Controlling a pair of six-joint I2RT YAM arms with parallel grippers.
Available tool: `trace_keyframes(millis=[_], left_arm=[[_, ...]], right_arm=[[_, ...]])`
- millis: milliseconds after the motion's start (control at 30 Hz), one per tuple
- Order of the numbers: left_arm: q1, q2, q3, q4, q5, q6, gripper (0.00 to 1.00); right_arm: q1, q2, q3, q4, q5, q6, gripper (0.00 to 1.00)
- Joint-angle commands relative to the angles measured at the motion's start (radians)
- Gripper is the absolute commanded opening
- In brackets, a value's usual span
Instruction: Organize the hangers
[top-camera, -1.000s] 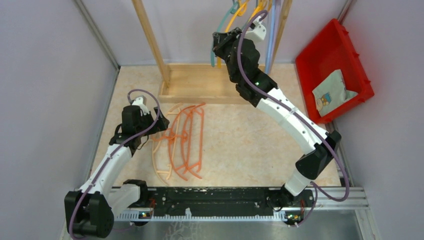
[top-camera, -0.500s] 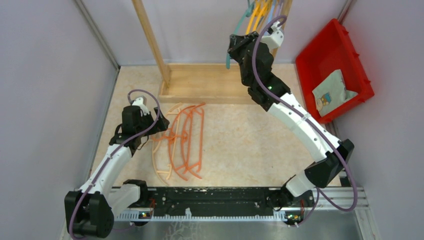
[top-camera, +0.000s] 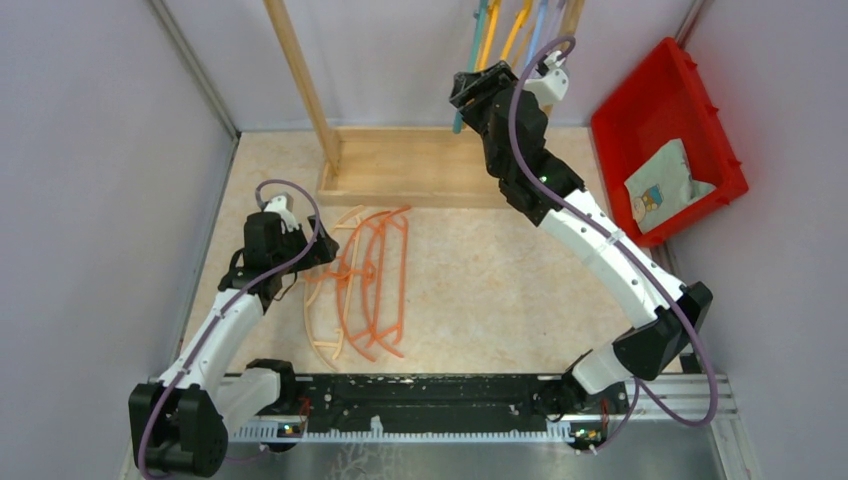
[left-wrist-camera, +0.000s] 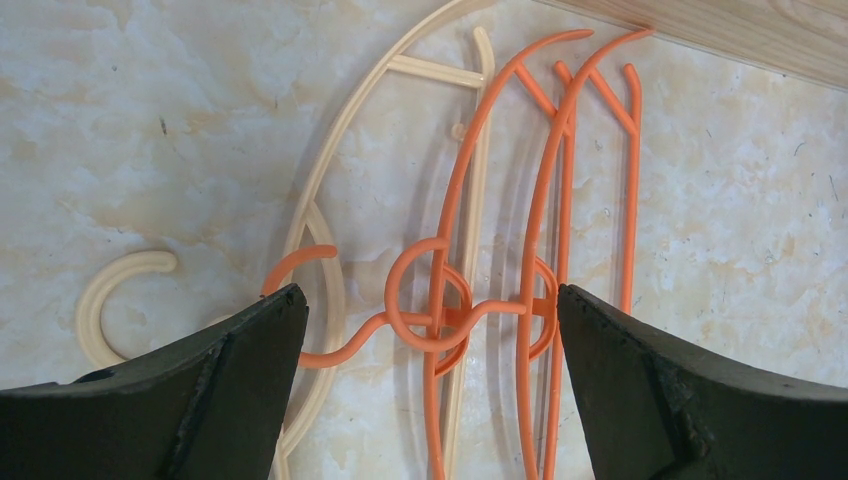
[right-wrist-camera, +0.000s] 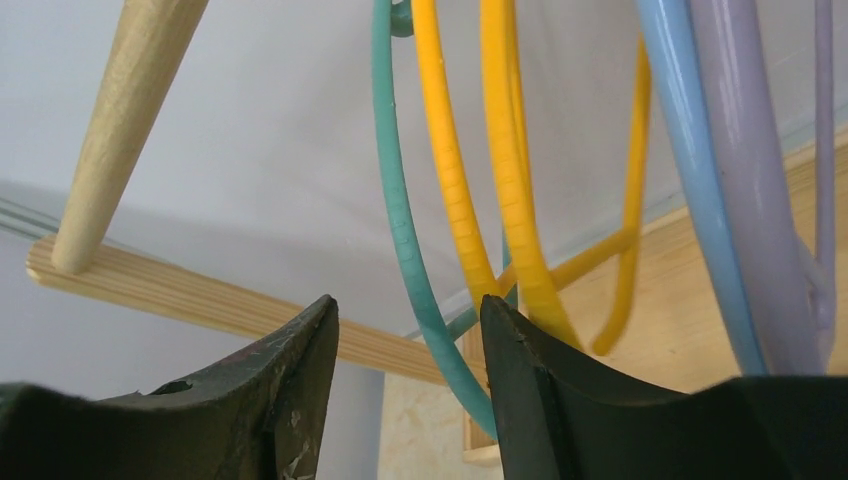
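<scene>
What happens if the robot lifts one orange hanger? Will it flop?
Probably not: the orange hanger looks like thin, stiff plastic, so it should keep its shape and feel light. Its hook looks tangled with its neighbours, so the beige hanger might get dragged along.

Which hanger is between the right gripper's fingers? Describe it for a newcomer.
A wooden rack stands at the back of the table; hangers dangle near its right post. The teal hanger is leftmost in that bunch, beside yellow hangers, and the only teal one.
</scene>
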Motion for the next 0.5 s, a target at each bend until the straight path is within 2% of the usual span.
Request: trace_keyframes(millis=[0, 100, 233, 333, 467], left_arm=[[0.005, -0.014, -0.009, 0.007, 0.006, 0.001, 1.0], [0.005, -0.007, -0.009, 0.012, 0.002, 0.002, 1.0], [0.005, 0.002, -0.009, 0.014, -0.008, 0.002, 1.0], [0.006, 0.005, -0.009, 0.018, -0.014, 0.002, 1.0], [0.007, 0.019, -0.012, 0.022, -0.014, 0.006, 1.0]], right_arm=[[-0.006, -0.054, 0.014, 0.0, -0.038, -0.004, 0.57], [-0.004, -0.074, 0.01, -0.003, -0.083, -0.027, 0.64], [0.013, -0.151, -0.056, 0.092, -0.162, -0.132, 0.66], [0.068, -0.201, -0.073, 0.105, -0.131, -0.257, 0.67], [0.198, -0.247, -0.062, 0.058, -0.013, -0.43, 0.68]])
